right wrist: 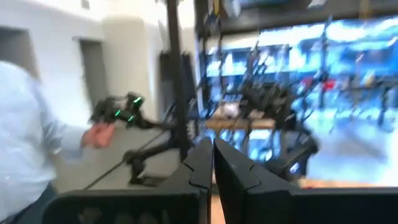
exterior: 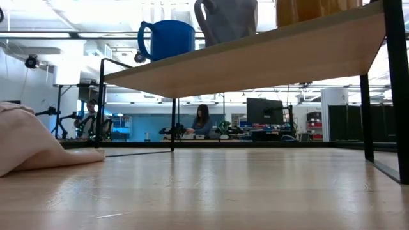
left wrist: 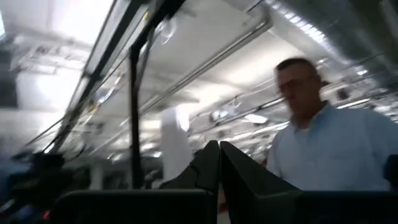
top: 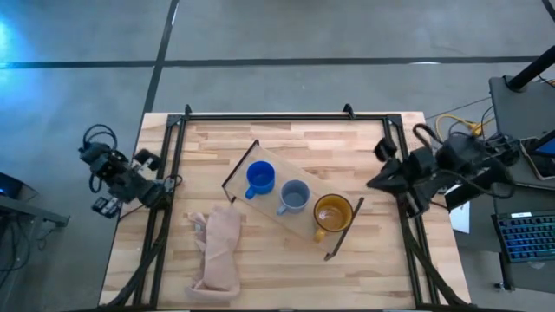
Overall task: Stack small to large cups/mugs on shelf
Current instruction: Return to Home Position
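Note:
Three mugs stand in a row on the light-wood shelf (top: 290,201), which lies slantwise mid-table: the bright blue mug (top: 260,178), the grey-blue mug (top: 294,197) and the yellow-orange mug (top: 332,213). In the low view they stand on the shelf board (exterior: 255,57): blue (exterior: 167,38), grey-blue (exterior: 227,19), yellow-orange (exterior: 313,9). My left gripper (left wrist: 219,163) is shut and empty at the table's left edge (top: 160,189). My right gripper (right wrist: 213,163) is shut and empty at the right edge (top: 375,184).
A pale pink-beige cloth (top: 217,250) lies crumpled at the table's near left, and shows in the low view (exterior: 32,144). A black frame (top: 286,116) runs round the table. A person in a light shirt (left wrist: 329,149) stands off the table's near side; the person's hand (right wrist: 99,134) shows in the right wrist view.

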You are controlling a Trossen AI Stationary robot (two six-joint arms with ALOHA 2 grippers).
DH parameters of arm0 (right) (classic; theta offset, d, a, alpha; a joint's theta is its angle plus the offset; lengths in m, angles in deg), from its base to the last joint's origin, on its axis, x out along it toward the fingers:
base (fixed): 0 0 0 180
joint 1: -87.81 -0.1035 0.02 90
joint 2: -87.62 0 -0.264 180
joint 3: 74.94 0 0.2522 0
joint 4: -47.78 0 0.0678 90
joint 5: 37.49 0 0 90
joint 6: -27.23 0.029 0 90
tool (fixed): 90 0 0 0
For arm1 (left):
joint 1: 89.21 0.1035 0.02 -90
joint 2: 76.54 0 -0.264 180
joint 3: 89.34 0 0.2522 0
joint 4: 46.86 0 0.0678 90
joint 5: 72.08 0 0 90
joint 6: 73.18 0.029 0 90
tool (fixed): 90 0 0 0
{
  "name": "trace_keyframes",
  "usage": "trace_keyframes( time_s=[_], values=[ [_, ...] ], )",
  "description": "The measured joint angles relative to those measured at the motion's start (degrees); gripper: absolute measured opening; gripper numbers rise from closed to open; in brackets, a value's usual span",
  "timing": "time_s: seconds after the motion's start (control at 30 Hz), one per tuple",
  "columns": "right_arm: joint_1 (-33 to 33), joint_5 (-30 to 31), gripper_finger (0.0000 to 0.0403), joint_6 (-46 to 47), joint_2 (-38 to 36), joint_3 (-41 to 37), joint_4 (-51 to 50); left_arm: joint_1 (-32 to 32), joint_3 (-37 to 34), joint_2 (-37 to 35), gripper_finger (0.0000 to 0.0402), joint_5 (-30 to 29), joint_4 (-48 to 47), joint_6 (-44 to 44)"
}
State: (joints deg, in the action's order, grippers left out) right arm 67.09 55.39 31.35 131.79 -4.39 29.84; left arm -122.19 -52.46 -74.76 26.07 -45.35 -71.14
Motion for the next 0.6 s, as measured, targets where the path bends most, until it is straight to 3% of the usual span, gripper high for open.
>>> trace_keyframes(
  time_s=[0.1,0.23,0.37,0.47,0.6],
  values=[
    [2.8,0.2,0.0009,-1.2,-2.7,-4.8,4.6,0.0,2.6,0.4,0.0000,-10.6,-10.2,0.1],
    [6.3,0.1,0.0009,-2.0,-3.9,-9.7,9.3,0.0,2.4,0.0,0.0000,-15.7,-10.4,2.8],
    [11.1,1.2,0.0009,-2.8,-4.5,-12.7,11.5,0.0,1.8,0.0,0.0000,-29.0,-14.8,2.8],
    [15.5,0.2,0.0009,-1.3,-4.9,-14.6,12.6,0.0,0.9,0.0,0.0000,-29.9,-14.9,1.2],
    [20.5,-8.3,0.0009,-1.4,-6.9,-16.1,15.6,0.0,-1.9,0.0,0.0000,-23.5,-12.5,-0.2]
  ],
)
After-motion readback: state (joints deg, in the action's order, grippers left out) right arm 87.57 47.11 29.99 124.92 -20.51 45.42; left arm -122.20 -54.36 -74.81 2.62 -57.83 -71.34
